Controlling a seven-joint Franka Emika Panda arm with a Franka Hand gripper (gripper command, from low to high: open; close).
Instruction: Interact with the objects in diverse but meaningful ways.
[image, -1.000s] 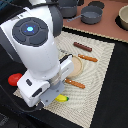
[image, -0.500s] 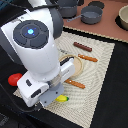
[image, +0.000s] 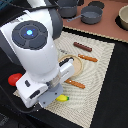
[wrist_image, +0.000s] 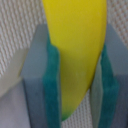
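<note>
A curved yellow banana (wrist_image: 77, 50) lies on the woven placemat (image: 100, 75) near its front edge, with only its tip (image: 62, 98) showing under the arm in the exterior view. My gripper (wrist_image: 80, 85) straddles it, and both teal pads (wrist_image: 54, 80) press against its sides. A round red tomato (image: 15, 79) sits off the mat at the exterior view's left. The dark brown sausage (image: 82, 47) lies at the mat's far side. The white arm hides much of the mat's left half.
A tan round plate (image: 76, 64) is partly hidden behind the arm. Orange sticks lie beside it, one piece (image: 88, 58) on its far side and another (image: 75, 83) nearer. Grey pots (image: 91, 14) and a bowl (image: 122, 17) stand on the counter behind.
</note>
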